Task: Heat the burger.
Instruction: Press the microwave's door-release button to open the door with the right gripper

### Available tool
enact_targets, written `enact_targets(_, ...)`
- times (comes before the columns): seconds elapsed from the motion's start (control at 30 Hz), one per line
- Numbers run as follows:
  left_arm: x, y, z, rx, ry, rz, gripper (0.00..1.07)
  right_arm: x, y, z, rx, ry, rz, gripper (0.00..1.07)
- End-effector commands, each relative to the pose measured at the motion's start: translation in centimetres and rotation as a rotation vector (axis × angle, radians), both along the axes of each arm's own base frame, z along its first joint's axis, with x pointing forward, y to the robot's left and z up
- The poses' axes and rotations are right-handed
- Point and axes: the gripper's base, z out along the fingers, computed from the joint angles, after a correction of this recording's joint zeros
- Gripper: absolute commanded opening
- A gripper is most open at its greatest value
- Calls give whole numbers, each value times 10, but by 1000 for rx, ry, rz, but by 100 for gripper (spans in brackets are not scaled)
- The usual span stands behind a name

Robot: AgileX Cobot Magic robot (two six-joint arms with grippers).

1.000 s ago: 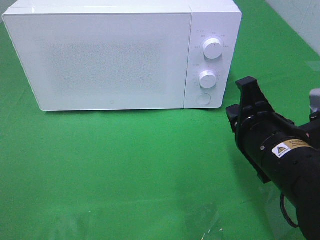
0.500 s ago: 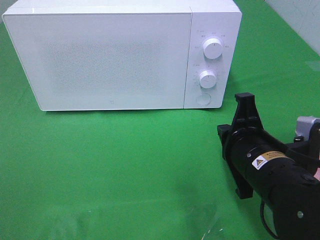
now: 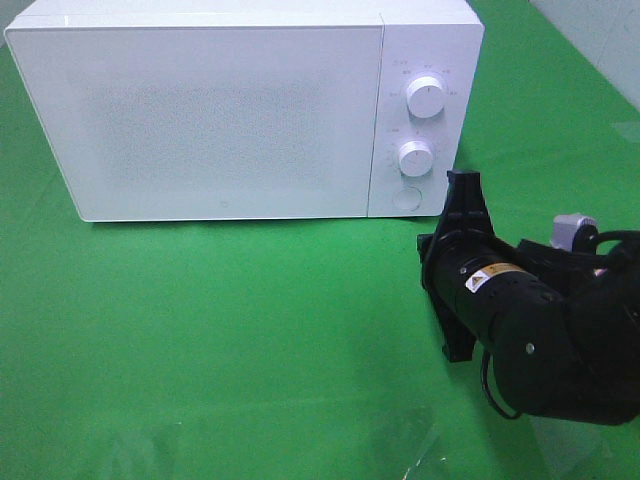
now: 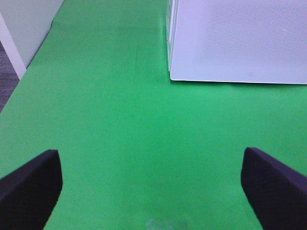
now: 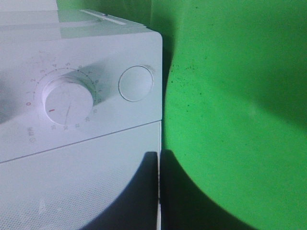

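- A green cloth (image 3: 250, 330) covers the whole table, spreading out in front of the microwave and past both of its ends.
- The white microwave (image 3: 200, 110) stands at the back of the cloth with its door closed.
- A pale wall (image 3: 600, 40) rises behind the microwave's dial end.
- The black right arm (image 3: 560, 340) lies on the cloth in front of the microwave's dial end.
- The left gripper (image 4: 153, 187) hovers over bare cloth in front of the microwave's door-side corner, its fingers (image 4: 29, 184) spread wide with nothing between them.
- The right gripper (image 3: 463, 182) is closed and empty, just beside the microwave's round button (image 3: 406, 198), which sits below two dials (image 3: 414, 158).
- Where the burger is cannot be told.
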Motion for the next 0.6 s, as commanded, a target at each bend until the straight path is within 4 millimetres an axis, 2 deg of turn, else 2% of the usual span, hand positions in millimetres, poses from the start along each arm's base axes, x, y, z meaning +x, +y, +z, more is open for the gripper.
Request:
enact_targets(0.03,-2,-1,0,-8,-24,-8,93,9,2,-1,7,4,9,0)
enact_targets(0.17,-2,-1,0,-8,-24,-8,93,29,-1,-2,26,25,-22,0)
enact_targets(0.33,-2,-1,0,-8,-24,-8,93,37,-6,-2,26,27,-45,0)
enact_targets(0.4,-2,-1,0,-8,-24,-8,93,48,-9,0,18,38,-46,0)
enact_targets(0.6,-2,-1,0,-8,-24,-8,93,62,-12,-2,16,26,-53,0)
